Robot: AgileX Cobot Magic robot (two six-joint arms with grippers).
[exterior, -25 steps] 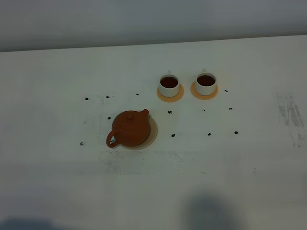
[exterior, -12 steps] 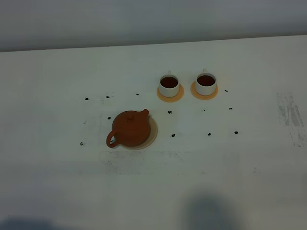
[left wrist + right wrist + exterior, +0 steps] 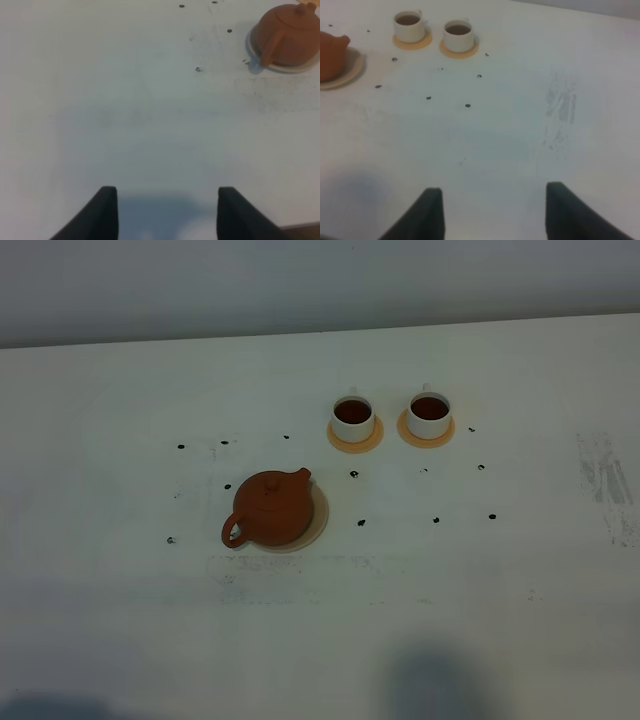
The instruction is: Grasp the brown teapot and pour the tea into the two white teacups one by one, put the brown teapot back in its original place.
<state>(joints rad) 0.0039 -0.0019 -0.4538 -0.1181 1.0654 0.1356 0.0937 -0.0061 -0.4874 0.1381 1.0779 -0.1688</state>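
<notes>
The brown teapot [image 3: 270,508] sits on its pale beige disc [image 3: 316,523], left of centre on the table, handle toward the front left and spout toward the cups. Two white teacups, the left one [image 3: 353,419] and the right one [image 3: 429,414], hold dark tea and stand on orange coasters behind it. The overhead view shows neither arm. In the left wrist view my left gripper [image 3: 163,210] is open and empty, far from the teapot [image 3: 291,34]. Over bare table my right gripper [image 3: 492,212] is open and empty, well short of the cups [image 3: 409,25] [image 3: 458,34].
Small dark marks [image 3: 354,474] dot the white table around the teapot and cups. A grey scuffed patch [image 3: 606,485] lies at the right side. The table's far edge [image 3: 320,332] meets a grey wall.
</notes>
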